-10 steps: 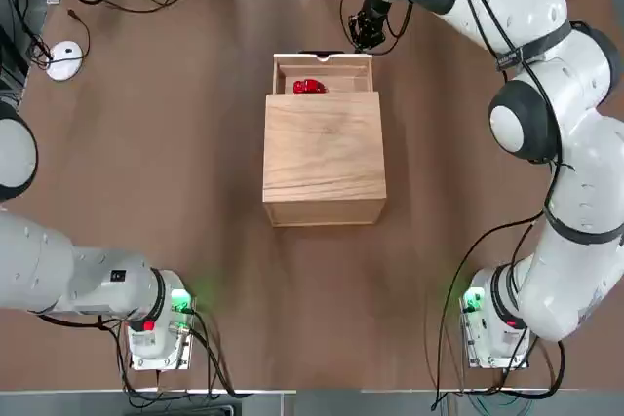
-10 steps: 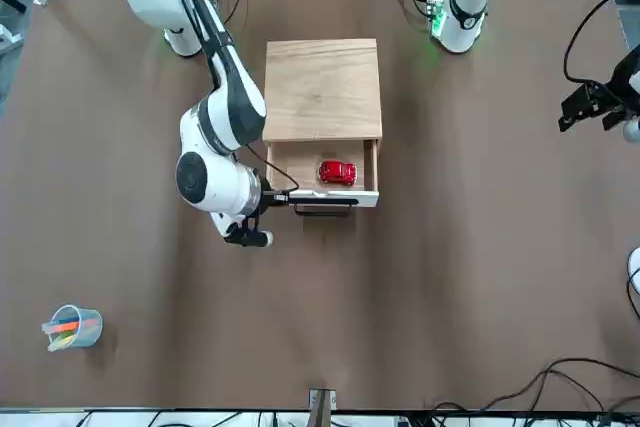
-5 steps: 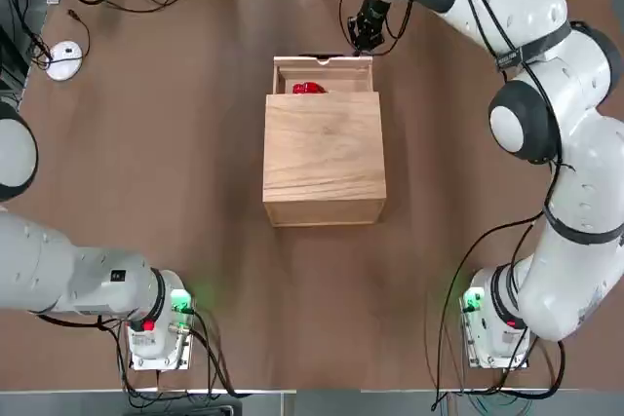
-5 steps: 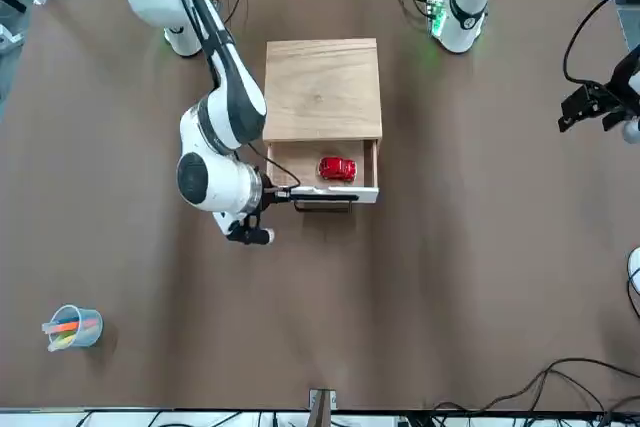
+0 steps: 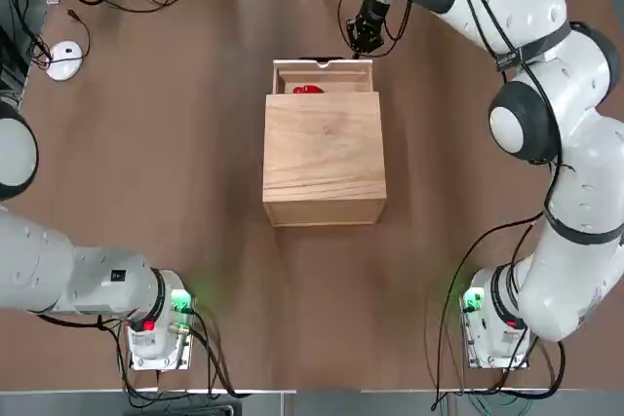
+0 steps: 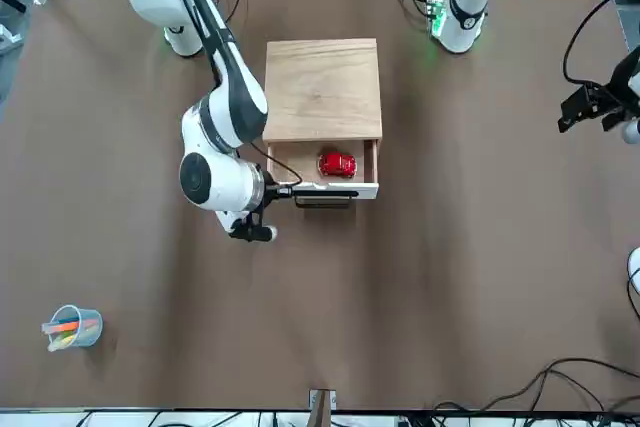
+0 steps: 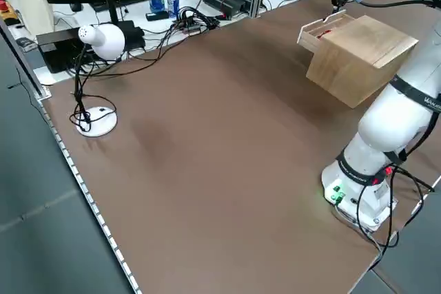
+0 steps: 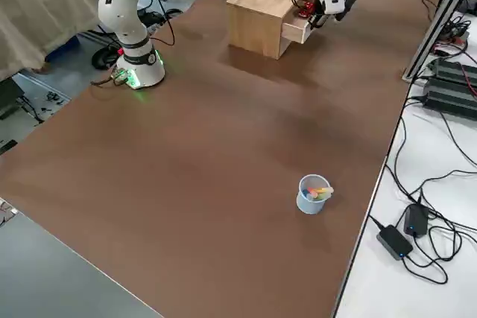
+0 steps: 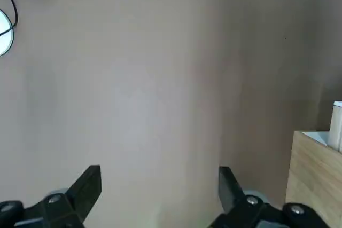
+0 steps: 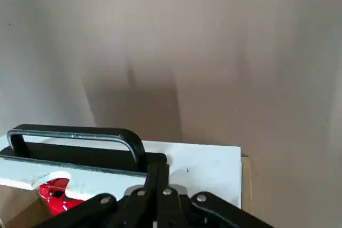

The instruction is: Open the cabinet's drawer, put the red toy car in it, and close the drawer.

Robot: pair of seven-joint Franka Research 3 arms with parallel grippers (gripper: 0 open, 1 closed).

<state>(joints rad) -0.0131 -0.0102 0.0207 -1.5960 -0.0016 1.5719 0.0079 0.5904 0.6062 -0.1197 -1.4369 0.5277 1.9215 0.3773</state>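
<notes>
The right tool (image 6: 268, 190), its 2 fingers (image 10: 156, 185) pressed together and holding nothing, rests against the white front of the drawer (image 6: 335, 189) beside the black handle (image 10: 75, 134). Just behind that front, the red toy car (image 6: 337, 163) lies in the part-open drawer of the cabinet (image 5: 323, 155). The left tool (image 9: 160, 196) hangs spread wide, far off over bare surface (image 5: 166, 172).

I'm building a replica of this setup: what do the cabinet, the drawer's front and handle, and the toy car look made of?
The cabinet: unpainted light wood, matte, grain visible. The drawer: pale white front, smooth, probably painted; its handle is a black bar, metal or plastic, unclear. The red toy car: glossy, with highlights, likely plastic or painted metal.
</notes>
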